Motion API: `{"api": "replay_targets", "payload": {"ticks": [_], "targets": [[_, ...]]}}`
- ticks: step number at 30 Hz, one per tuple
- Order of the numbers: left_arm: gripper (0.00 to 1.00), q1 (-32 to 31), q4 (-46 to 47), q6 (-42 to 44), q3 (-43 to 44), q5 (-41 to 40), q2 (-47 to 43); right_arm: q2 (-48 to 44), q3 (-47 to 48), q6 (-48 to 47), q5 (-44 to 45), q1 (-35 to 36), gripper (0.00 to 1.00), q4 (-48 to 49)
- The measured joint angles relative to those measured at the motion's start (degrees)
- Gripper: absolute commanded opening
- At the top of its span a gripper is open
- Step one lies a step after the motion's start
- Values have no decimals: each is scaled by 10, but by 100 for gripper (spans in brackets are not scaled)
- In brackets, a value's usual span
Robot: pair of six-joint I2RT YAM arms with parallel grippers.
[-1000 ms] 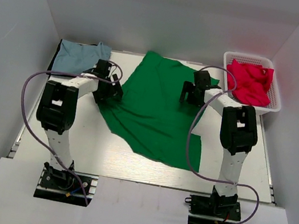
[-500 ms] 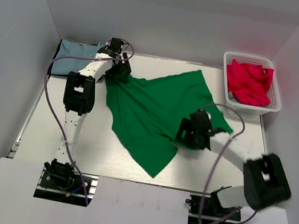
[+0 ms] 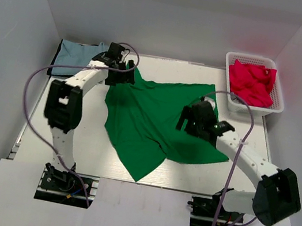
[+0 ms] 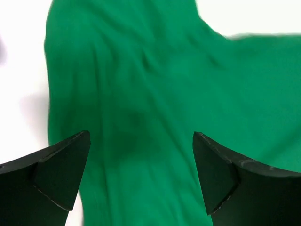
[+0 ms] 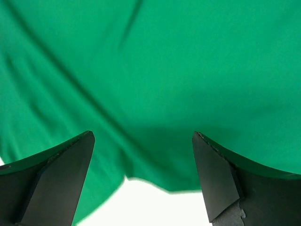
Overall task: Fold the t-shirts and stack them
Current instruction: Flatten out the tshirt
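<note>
One green t-shirt (image 3: 144,118); one grey-blue t-shirt (image 3: 74,55); one white basket (image 3: 253,58).

A: What's on the middle of the tabletop (image 3: 69,145)?
B: Spread t-shirt (image 3: 145,127). Left hand (image 3: 125,77) over its far-left edge, right hand (image 3: 186,122) over its right side.
A: Corners?
B: Far left, another t-shirt (image 3: 74,55). Far right, basket (image 3: 257,110) with bunched t-shirts (image 3: 252,84) in it.

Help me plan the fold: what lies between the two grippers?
Only the green t-shirt, spread on the table, spans from left gripper to right gripper; the top view shows it.
</note>
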Motion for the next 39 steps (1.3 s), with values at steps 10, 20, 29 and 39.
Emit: {"api": "replay_targets", "payload": {"ticks": [10, 20, 29, 39], "targets": [[100, -54, 99, -78, -282, -2, -190, 149, 129, -23, 63, -97, 90, 24], [100, -64, 118, -132, -313, -21, -136, 297, 232, -75, 14, -154, 90, 43], [100, -43, 57, -150, -267, -159, -101, 290, 150, -75, -2, -176, 90, 56], [100, 1, 19, -84, -209, -202, -64, 230, 78, -60, -23, -177, 90, 74]]}}
